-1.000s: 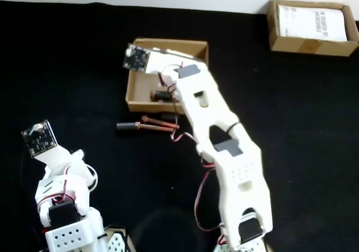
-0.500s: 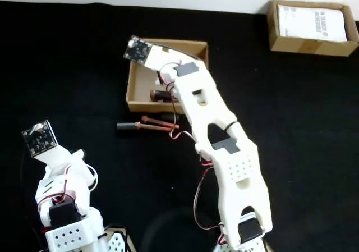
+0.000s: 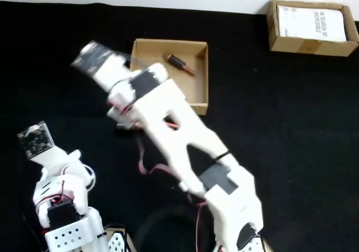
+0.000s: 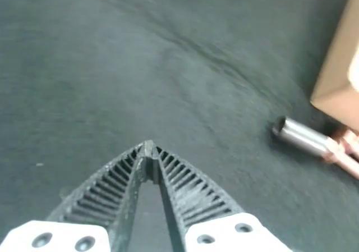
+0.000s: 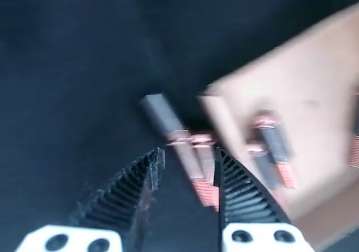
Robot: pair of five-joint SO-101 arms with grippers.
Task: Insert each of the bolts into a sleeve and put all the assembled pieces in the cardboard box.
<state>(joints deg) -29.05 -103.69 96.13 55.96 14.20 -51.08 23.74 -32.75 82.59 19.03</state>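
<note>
**Q:** Right claw state?
**A:** The right gripper (image 5: 189, 154) is seen released, jaws spread over the black table (image 5: 67, 50). A grey sleeve (image 5: 160, 111) and copper bolts (image 5: 196, 170) are found on the table just beside the cardboard box (image 5: 303, 89).

**Q:** Left claw?
**A:** The left gripper (image 4: 148, 151) is noted clenched on nothing, apart from the sleeve.

**Q:** Box contents?
**A:** Three assembled pieces are recorded lying inside.

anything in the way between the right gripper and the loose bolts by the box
Nothing visible. The open right gripper hangs just over the bolts on the black table; the cardboard box sits beside them, not between.
</note>
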